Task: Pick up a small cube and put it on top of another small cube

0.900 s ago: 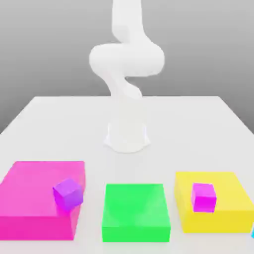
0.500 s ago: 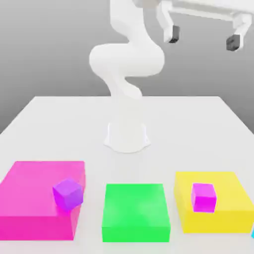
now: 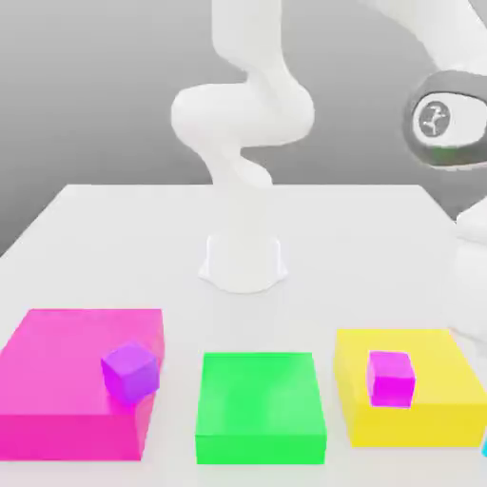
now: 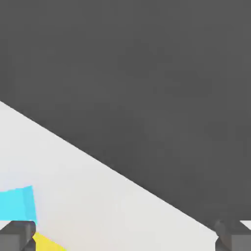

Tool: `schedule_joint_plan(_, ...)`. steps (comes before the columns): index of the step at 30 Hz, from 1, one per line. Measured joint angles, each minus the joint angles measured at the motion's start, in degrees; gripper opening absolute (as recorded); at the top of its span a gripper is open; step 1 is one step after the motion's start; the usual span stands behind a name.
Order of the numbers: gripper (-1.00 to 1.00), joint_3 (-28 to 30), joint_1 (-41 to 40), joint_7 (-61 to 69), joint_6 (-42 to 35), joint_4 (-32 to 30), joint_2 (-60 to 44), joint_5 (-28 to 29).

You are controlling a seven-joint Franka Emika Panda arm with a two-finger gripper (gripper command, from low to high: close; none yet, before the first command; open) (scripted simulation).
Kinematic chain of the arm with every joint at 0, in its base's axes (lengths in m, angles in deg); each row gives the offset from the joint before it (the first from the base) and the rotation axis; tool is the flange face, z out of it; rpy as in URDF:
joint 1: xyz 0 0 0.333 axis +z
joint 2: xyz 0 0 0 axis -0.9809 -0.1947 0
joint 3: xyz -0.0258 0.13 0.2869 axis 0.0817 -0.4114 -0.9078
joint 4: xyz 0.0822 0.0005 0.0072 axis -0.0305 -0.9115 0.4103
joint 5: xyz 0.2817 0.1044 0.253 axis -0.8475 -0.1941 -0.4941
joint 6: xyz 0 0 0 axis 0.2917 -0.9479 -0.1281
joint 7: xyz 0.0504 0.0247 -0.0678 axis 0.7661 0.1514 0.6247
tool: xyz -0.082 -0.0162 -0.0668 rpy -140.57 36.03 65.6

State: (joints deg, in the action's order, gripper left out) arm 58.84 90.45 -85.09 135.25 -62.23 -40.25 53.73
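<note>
Purple, the nearer small cube [image 3: 130,371] sits tilted on the pink block [image 3: 57,371] at the exterior view's left; the magenta cube [image 3: 391,378] rests on the yellow block [image 3: 442,380] at the right, with a green block [image 3: 259,404] between them on the white table [image 3: 124,247]. The claw [image 4: 125,235] is released, its fingertips [image 4: 17,235] spread wide apart and grasping nothing. To do the approach well, it should probably centre squarely over one cube before descending. A cyan patch [image 4: 17,203] is cut off, so its shape is unclear.
</note>
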Motion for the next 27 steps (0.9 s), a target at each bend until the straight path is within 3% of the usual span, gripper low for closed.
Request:
schedule_joint_plan(5, 0.00, -1.8, 3.3, 0.2, 2.8, 1.1, -9.7, 0.7)
schedule_joint_plan(9, 0.00, 1.4, 6.5, -2.3, 8.2, 3.0, -18.1, 4.4)
schedule_joint_plan(10, -1.00, 1.9, 6.9, -2.7, 8.9, 3.3, -19.2, 5.0)
schedule_joint_plan(17, -1.00, 1.8, 6.9, -2.6, 8.8, 3.2, -19.0, 4.8)
schedule_joint_plan(23, -1.00, -4.0, 2.7, 2.9, 2.4, 0.4, -9.2, -2.2)
schedule_joint_plan(27, -1.00, -1.6, -2.4, 6.5, -0.4, -3.4, -2.9, -3.5)
